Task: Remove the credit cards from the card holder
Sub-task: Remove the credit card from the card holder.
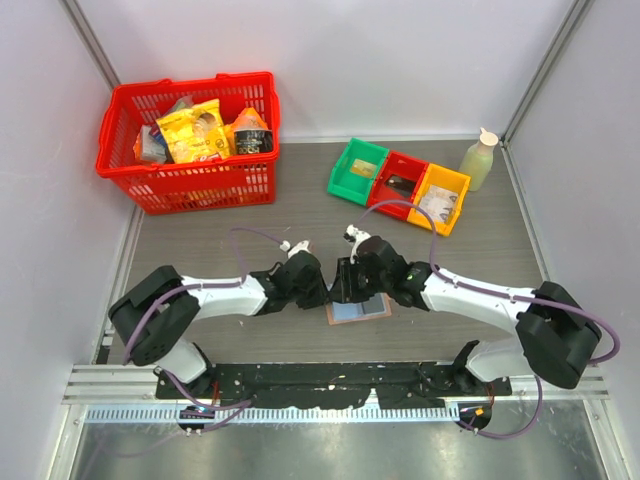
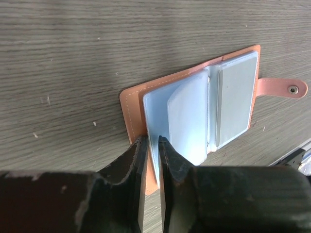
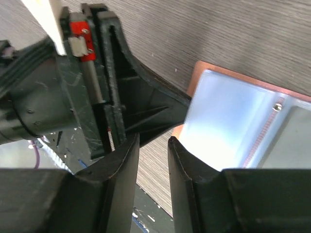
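The card holder (image 1: 358, 309) lies open on the table, pinkish-tan outside with a light blue lining (image 2: 133, 104), its snap tab (image 2: 284, 88) pointing right. A pale grey credit card (image 2: 235, 104) sits in its right-hand sleeve, and another pale card (image 2: 187, 119) shows under the lifted blue leaf. My left gripper (image 2: 152, 140) is slightly open at the left edge of that blue leaf (image 1: 327, 286). My right gripper (image 3: 153, 139) hangs open just off the holder's left edge (image 3: 233, 121), with only bare table between its fingers. It faces the left gripper's fingers (image 3: 146, 104) closely (image 1: 346, 283).
A red basket (image 1: 190, 140) of groceries stands at the back left. Green (image 1: 358, 170), red (image 1: 400, 183) and yellow (image 1: 442, 198) bins sit at the back right beside a bottle (image 1: 480, 160). The black rail (image 1: 330, 380) runs along the near edge.
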